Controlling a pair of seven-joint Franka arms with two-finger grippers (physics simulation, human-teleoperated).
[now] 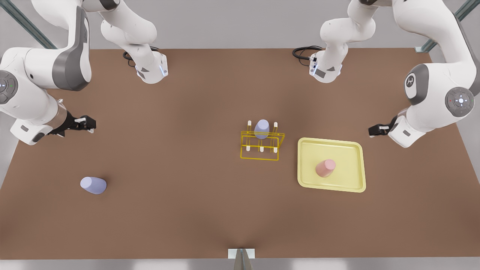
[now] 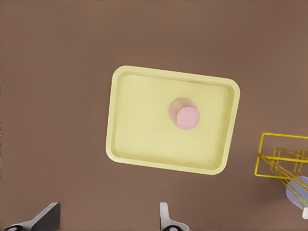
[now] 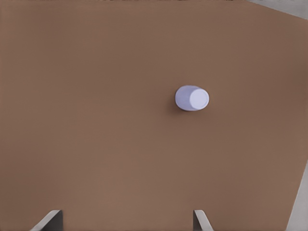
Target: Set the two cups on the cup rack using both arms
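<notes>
A salmon-pink cup (image 1: 325, 168) (image 2: 185, 114) stands upside down on a pale-yellow tray (image 1: 348, 150) (image 2: 139, 125). A lavender cup (image 1: 93, 185) (image 3: 192, 98) sits on the bare table at the front view's left. The yellow wire cup rack (image 1: 259, 143) (image 2: 281, 156) stands mid-table with another lavender cup (image 1: 261, 128) (image 2: 298, 192) on a back peg. My left gripper (image 1: 375, 130) (image 2: 108, 221) hangs open at the front view's right, beyond the tray. At the front view's left my right gripper (image 1: 88, 123) (image 3: 125, 221) is open, well back from the loose lavender cup.
The brown table (image 1: 180, 157) spreads wide between the cups and the rack. The arm bases (image 1: 152, 69) (image 1: 326, 69) with black cables stand at the far edge. A small grey mount (image 1: 241, 255) sits at the near edge.
</notes>
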